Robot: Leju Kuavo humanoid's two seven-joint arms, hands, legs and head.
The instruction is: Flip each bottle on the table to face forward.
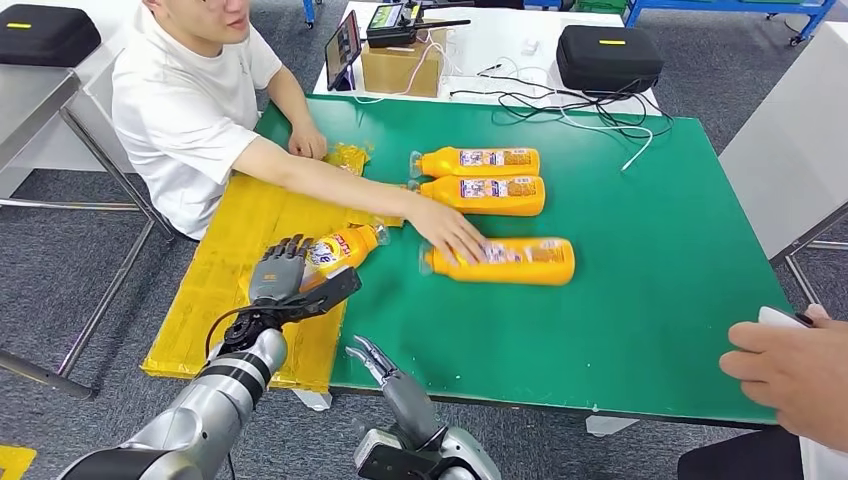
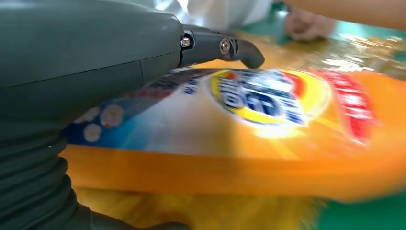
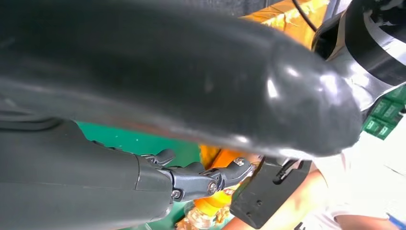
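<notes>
My left hand (image 1: 280,275) is open against the base end of an orange bottle (image 1: 345,247) over the yellow mat at the table's left; its colourful front label faces up. In the left wrist view that bottle (image 2: 268,124) lies against the palm, with a dark finger (image 2: 225,48) over it. Three more orange bottles lie on their sides on the green table (image 1: 650,300): a far one (image 1: 480,161), a middle one (image 1: 485,194) and a near one (image 1: 520,262). A seated person's hand (image 1: 450,235) rests on the near bottle's neck end. My right hand (image 1: 385,370) is raised over the table's front edge, fingers apart and holding nothing.
A yellow mat (image 1: 230,290) covers the table's left end. At the back stand a cardboard box (image 1: 400,68), a black case (image 1: 608,55) and loose cables (image 1: 590,110). Another person's hand (image 1: 790,370) holds a white object at the near right corner.
</notes>
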